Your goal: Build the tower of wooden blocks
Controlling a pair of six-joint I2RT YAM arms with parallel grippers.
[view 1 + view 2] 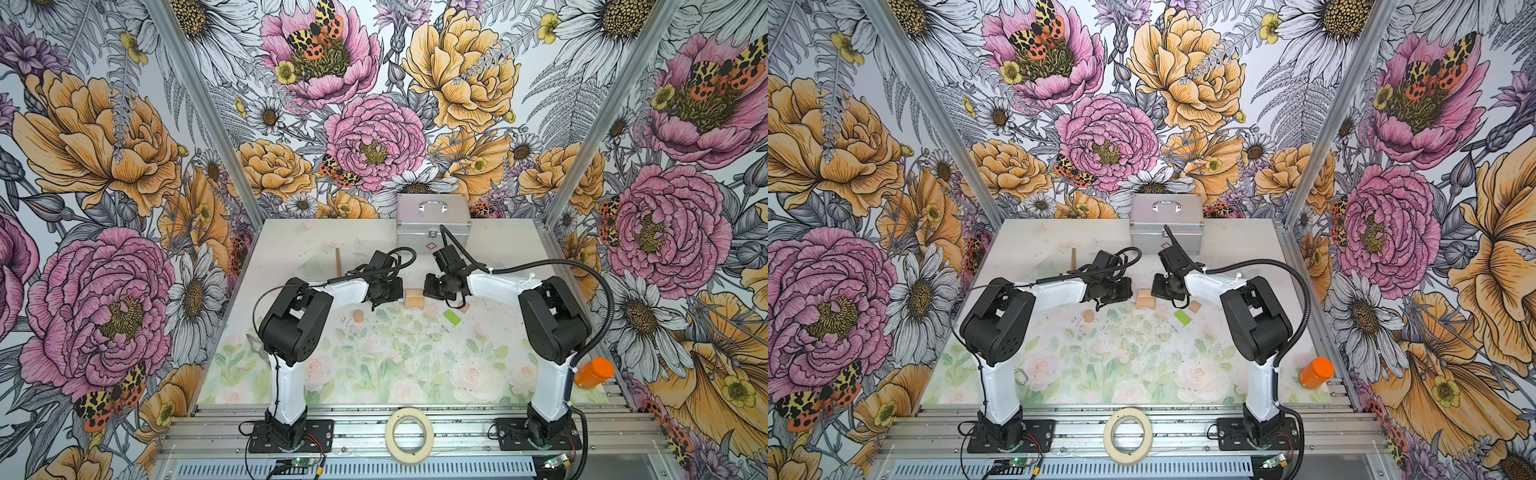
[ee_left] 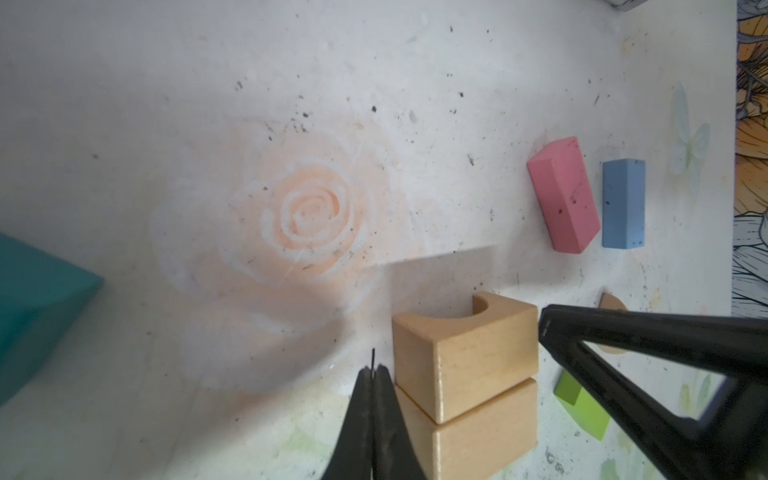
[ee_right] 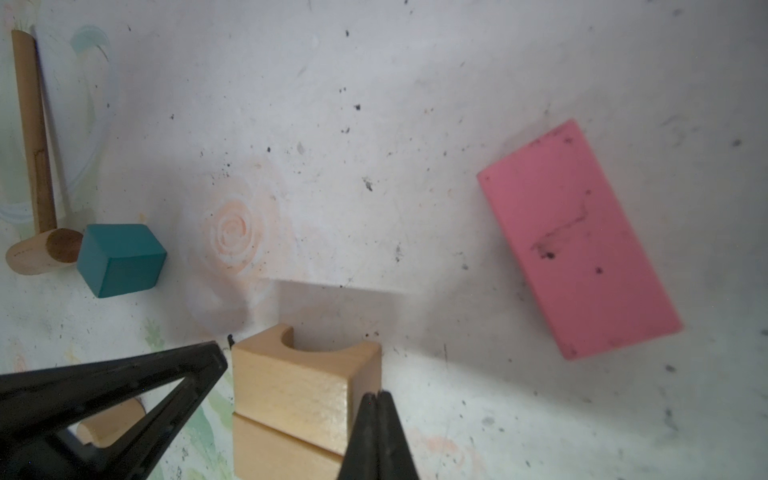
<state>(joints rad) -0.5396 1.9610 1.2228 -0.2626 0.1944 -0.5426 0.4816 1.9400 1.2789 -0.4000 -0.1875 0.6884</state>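
Now: left hand (image 2: 372,372) and right hand (image 3: 376,397) shut, either side of tan arch block (image 2: 465,357)

Tan arch block sits mid-table (image 1: 374,374). It is plain pale wood with a half-round notch cut into one face. The second tan block (image 2: 478,436) is flush against it with a thin seam between them; stacked or side by side, can't tell.

Left hand has its fingers pinched together and holds nothing, tips just beside one end of the arch block. Right hand is the same, tips at the opposite end. Contact with the wood is unclear on both.

Both arms rise from bases at the near edge. Elbows are bent, forearms reach inward, and the wrists nearly meet over the pair, pitched down.

Other blocks lie loose and flat on the table:
- The green brick (image 1: 452,318) is near the pair on the right arm's side.
- A small tan piece (image 1: 464,308) is just beside the green brick.
- The tan cylinder (image 1: 358,317) stands upright on the left arm's side.
- The pink brick (image 3: 579,239) is scuffed with dark marks and lies just beside the light blue brick (image 2: 623,203), not touching it.
- The teal cube (image 3: 120,259) touches the head of the T-shaped wooden stick (image 3: 35,145).

The silver case (image 1: 432,220) stands at the back wall. The orange bottle (image 1: 592,372) is at the near right, and the tape roll (image 1: 409,434) lies on the front rail.
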